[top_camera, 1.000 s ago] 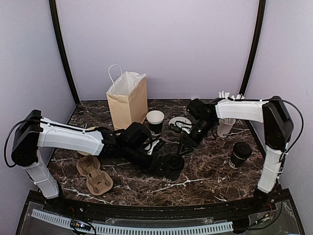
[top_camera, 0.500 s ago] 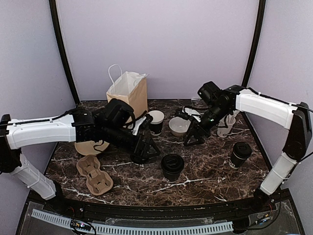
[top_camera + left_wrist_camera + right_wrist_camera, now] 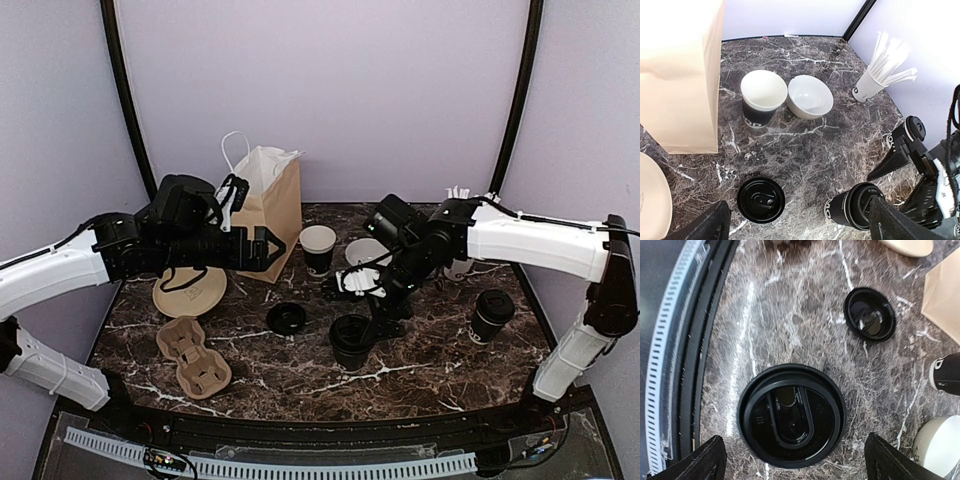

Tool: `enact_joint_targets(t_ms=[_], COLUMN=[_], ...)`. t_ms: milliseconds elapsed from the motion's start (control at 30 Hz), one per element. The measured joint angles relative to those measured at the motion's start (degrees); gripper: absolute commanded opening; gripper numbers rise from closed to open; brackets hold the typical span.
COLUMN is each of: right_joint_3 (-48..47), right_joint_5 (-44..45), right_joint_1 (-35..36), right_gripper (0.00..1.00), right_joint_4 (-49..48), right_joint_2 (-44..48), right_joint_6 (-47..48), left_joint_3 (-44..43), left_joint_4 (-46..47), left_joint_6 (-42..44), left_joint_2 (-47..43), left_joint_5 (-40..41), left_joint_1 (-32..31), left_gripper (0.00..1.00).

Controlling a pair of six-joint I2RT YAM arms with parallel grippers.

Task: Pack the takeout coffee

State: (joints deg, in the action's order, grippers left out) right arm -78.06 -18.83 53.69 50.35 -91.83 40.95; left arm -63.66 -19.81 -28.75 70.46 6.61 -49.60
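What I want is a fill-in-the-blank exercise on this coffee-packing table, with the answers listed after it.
1. The black paper cup beside the tan paper bag has no black dome ___ on it.
2. The right gripper hovers with jaws ___ over the lidded black paper cup.
3. The white wrapped straws stand in a round paper container coloured ___.

Missing words: lid; open; white.
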Motion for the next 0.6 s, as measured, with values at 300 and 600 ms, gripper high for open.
enact_joint_targets(t_ms=[300,600], right_joint_3=[-0.28,-2.25], right_joint_5=[3.45,3.85], right_joint_1=[2.45,2.58], right_gripper=[0.85,0.73], right_joint_4=[0.24,1.2], right_joint_2=[-4.42,-6.12], right_joint_6=[1.4,1.36], left_joint_3=[1.46,3.08], left_joint_4=[0.31,0.74], left_joint_6=[-0.42,-0.42], left_joint_2=[0.17,0.17], left_joint_5=[0.46,0.48], left_joint_1=[0.0,0.26], left_gripper=[0.99,0.99])
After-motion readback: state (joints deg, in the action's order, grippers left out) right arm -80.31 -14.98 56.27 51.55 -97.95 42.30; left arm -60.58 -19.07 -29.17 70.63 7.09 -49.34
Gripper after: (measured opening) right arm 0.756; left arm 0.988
